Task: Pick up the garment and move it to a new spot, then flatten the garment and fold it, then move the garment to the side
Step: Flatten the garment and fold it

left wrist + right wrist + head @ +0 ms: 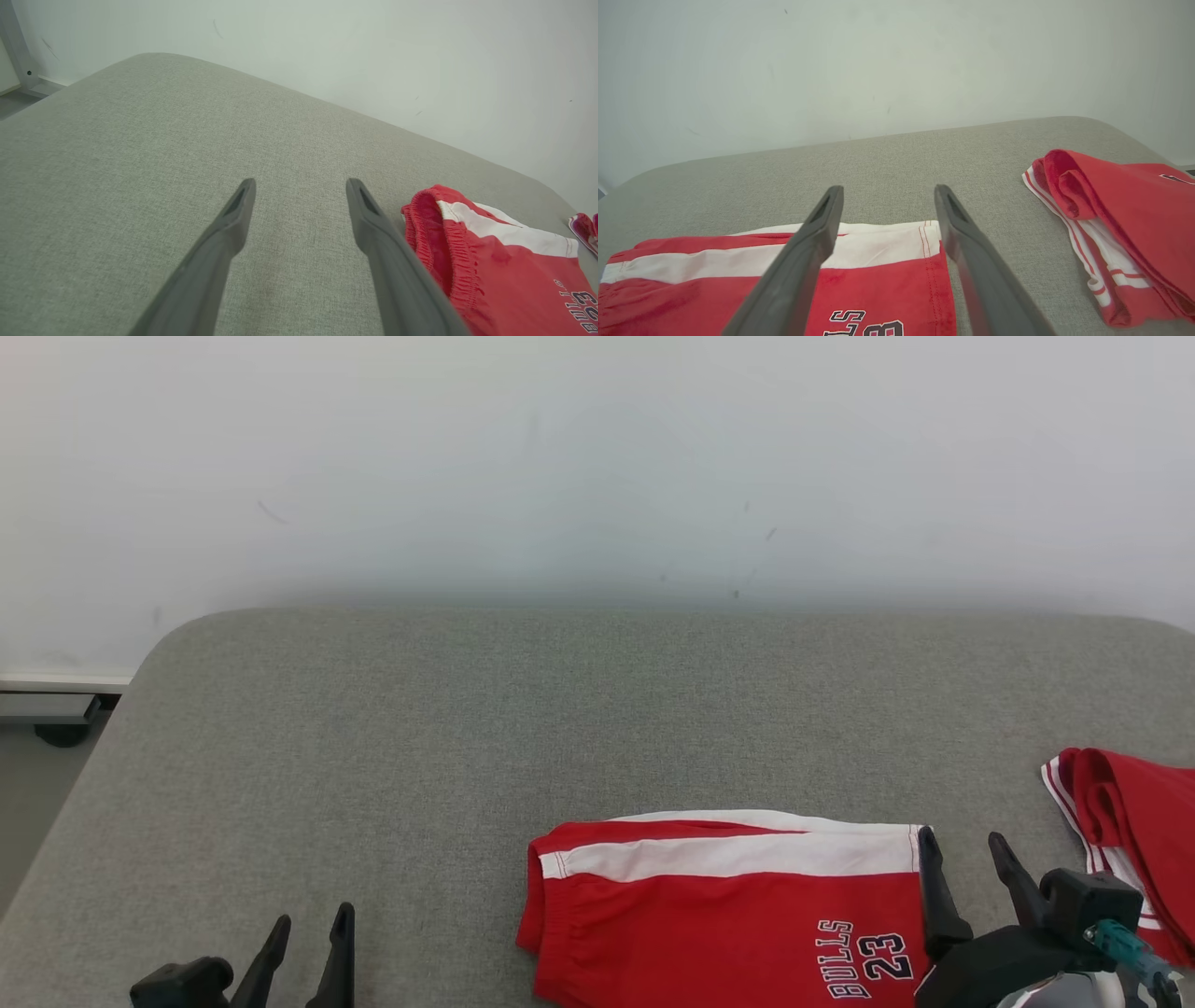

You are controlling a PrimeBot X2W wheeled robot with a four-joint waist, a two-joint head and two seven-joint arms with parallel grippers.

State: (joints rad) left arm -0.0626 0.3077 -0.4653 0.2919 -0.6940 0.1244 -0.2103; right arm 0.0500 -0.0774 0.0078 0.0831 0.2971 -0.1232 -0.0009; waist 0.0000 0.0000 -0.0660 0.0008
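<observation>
Item 1, left claw (313,919): jaws apart, empty, poised over the bare grey counter (420,728), seemingly idle.
Item 2, red shorts (728,915), white stripe, "BULLS 23": flat and apparently folded at the near edge, right of centre, likely ready for shifting aside.
Item 3, right claw (962,840): wide open, empty, straddling the shorts' right hem, apparently lining up a grip.
Item 4, second red garment (1134,821): bunched at far right, apart.
</observation>
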